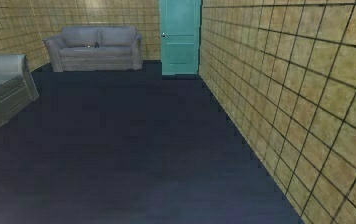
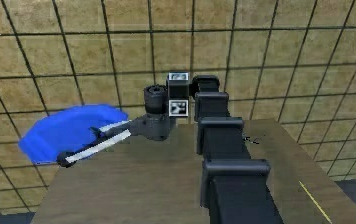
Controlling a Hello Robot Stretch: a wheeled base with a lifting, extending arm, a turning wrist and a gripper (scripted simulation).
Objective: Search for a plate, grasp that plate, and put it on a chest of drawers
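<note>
Brown surface (image 2: 136, 190), blue plate (image 2: 61, 135), tan tiled wall (image 2: 286, 50).

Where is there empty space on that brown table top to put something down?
The brown top is bare right of the arm, out to the tiled wall, except a small dark thing close by the arm and a thin yellow streak near its right edge. More bare room lies left of the arm, below the gripper. The far left is crowded: the blue plate is there by the gripper.
</note>
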